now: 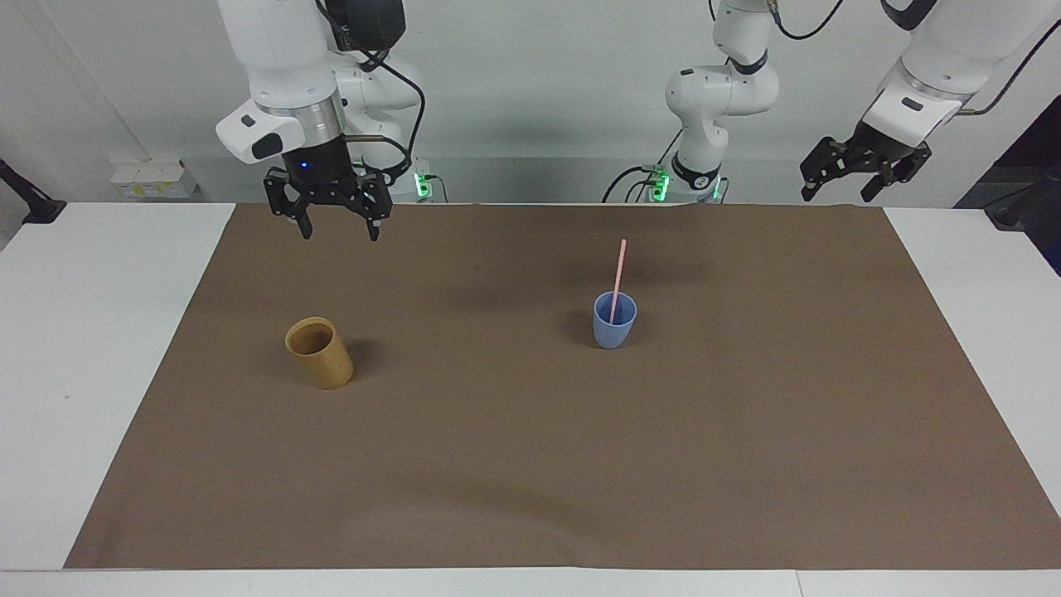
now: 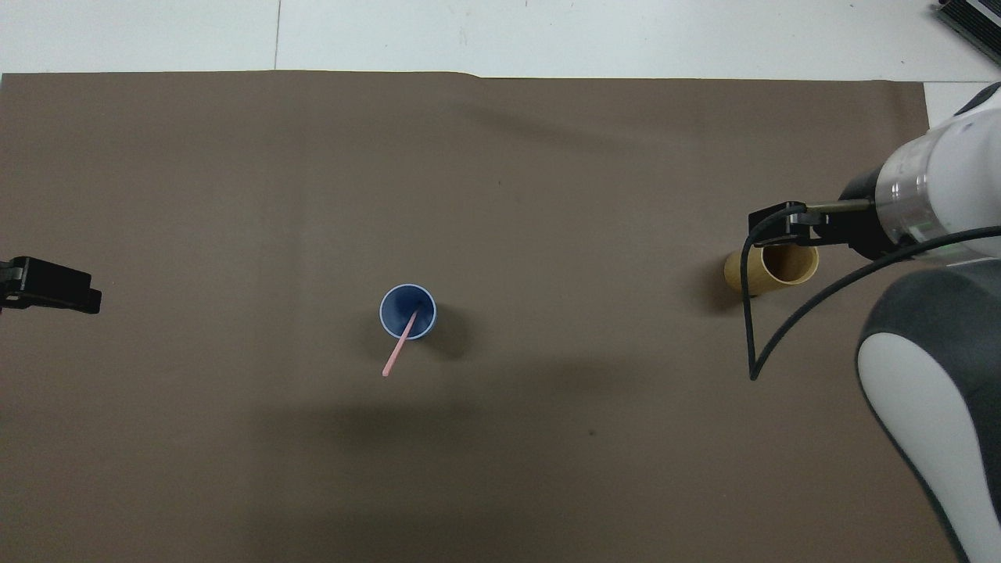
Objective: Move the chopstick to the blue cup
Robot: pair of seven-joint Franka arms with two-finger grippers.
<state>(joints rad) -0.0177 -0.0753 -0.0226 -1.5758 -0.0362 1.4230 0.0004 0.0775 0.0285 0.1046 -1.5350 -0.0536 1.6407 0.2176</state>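
- Where the white surface [image 1: 108,332] carries a wide brown mat [image 1: 547,431], only two cups stand on it — the mat covers nearly the whole working area, with bare white strips at both ends and along the edge farthest from the robots.
- Past the robots a plain pale wall [image 1: 539,75] closes the room; green lights glow at the arm bases, and a small white box [image 1: 149,178] sits by the wall at the right arm's end.
- Blue cup [image 1: 614,320] stands upright near the middle of the mat, somewhat toward the left arm's end.
- Chopstick [image 1: 617,278] stands in the blue cup, its lower end inside and its upper part leaning on the rim, tilted toward the robots; about half its length rises above the rim.
- Tan cup [image 1: 320,352] stands toward the right arm's end, well apart from the blue cup and about as far from the robots; it looks slightly tilted.
- Right gripper [image 1: 335,232] hangs in the air roughly over the tan cup, fingers pointing down and spread apart, holding nothing and touching nothing.
- Left gripper [image 1: 835,195] is raised above the mat at the left arm's end — its jaws are released too, empty, well apart from both cups.
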